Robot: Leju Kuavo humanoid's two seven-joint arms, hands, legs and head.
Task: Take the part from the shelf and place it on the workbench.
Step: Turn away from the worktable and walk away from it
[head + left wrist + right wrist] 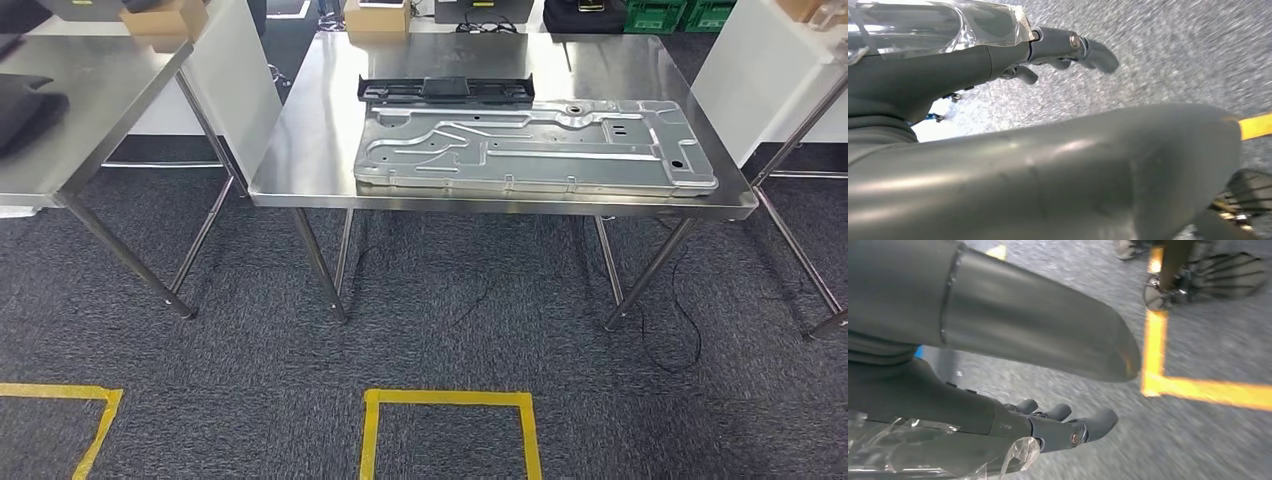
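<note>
Yellow tape squares (450, 430) mark the grey carpet (250, 380) — cardboard boxes (377, 17) and green crates (680, 14) behind.

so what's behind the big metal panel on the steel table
A long black plastic part lies flat right behind the stamped grey metal panel, on the stainless steel table. Whether the two touch cannot be told, nor what the panel covers.

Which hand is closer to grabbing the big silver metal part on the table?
Right, barely: the metal part lies toward the robot's right. Both the left hand and the right hand hang empty over the carpet.
</note>
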